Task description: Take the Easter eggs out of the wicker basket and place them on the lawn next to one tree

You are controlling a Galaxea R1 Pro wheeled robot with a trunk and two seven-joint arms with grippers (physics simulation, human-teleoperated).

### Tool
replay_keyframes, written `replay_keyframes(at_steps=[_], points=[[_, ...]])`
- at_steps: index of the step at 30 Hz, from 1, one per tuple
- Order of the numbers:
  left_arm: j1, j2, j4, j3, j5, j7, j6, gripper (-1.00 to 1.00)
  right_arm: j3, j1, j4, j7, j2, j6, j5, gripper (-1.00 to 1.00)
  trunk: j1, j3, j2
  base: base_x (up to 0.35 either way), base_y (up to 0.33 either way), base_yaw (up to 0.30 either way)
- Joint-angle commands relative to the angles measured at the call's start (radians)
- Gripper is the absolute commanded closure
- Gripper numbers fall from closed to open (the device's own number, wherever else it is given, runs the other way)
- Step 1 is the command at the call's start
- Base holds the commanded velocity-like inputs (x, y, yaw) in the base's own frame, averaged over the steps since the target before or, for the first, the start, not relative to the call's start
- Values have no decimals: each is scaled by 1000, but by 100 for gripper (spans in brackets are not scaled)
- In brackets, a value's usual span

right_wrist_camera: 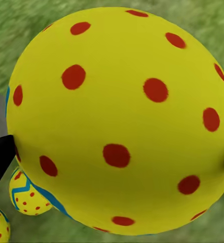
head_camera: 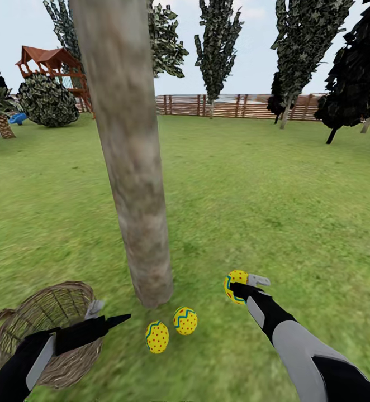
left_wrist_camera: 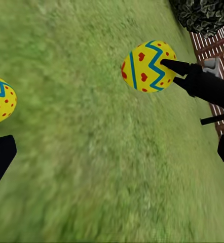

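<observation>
With your right end effector (head_camera: pixel 242 286) pinching the third egg (head_camera: pixel 235 285) above the lawn (head_camera: pixel 274 195), lower it beside the two eggs (head_camera: pixel 171 329) at the tree (head_camera: pixel 134 184) before releasing.

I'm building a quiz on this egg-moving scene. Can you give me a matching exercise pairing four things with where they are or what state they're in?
Things:
1. right gripper
2. wicker basket
3. two Easter eggs
4. tree trunk

Places or states:
A. lying on the lawn at the foot of the trunk
B. standing upright in the grass, mottled grey-brown
C. shut on the third Easter egg, above the grass
D. on the grass beneath the left gripper, no egg visible inside

Pairs: 1-C, 2-D, 3-A, 4-B
</observation>
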Motion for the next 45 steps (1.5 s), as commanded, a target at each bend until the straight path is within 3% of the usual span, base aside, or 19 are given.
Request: replay_keyframes(at_steps=[1,11,25,34,38,45], points=[[-1,0,0,0,4,-1,6,-100,1,0,-3,-3,0,6,-7,100,0,-2,0,0,-323,173],[-1,1,0,0,5,19,4,-100,2,0,-1,-3,3,7,-8,100,0,-16,0,0,-316,173],[-1,0,14,3,6,20,3,-100,3,0,-2,-3,5,7,-8,100,0,-33,0,0,-34,195],[-1,3,14,4,6,20,-11,-100,3,0,-2,-4,5,7,-7,100,0,-41,0,48,-285,221],[-1,5,14,5,7,20,-11,-100,4,0,-2,-51,12,6,-2,100,0,-45,0,167,-297,224],[-1,6,14,5,8,20,-11,-100,5,0,-2,-59,25,6,2,100,0,-51,0,237,-230,231]])
